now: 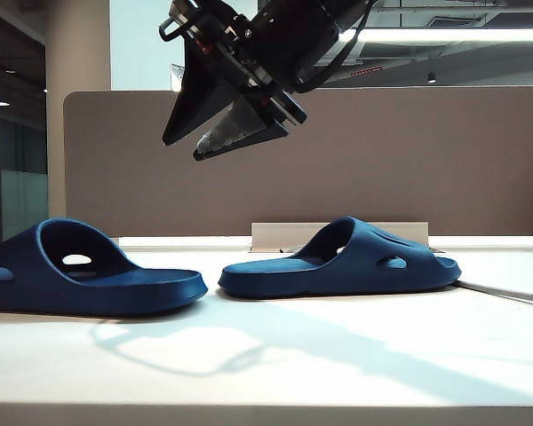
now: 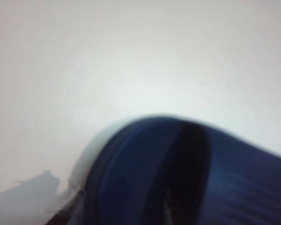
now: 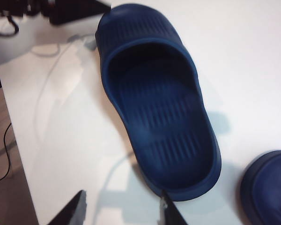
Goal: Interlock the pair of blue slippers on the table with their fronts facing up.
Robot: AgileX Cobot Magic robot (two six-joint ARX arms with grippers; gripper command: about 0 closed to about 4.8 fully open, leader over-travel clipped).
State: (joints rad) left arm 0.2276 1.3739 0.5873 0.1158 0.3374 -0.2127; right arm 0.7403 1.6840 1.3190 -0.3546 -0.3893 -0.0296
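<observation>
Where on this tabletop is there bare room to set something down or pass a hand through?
The table is bare along its near edge in front of both slippers. Tightest is the gap between the left slipper and right slipper, under the raised right gripper. The right gripper hovers at the right slipper's heel.

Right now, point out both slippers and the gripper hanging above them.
left slipper (image 1: 89,284), exterior view: on the sole's side wall below the strap.
right slipper (image 1: 355,262), exterior view: on the side of its arched strap.
right gripper (image 1: 235,124), exterior view: between its open fingertips, above the table, holding nothing.
</observation>
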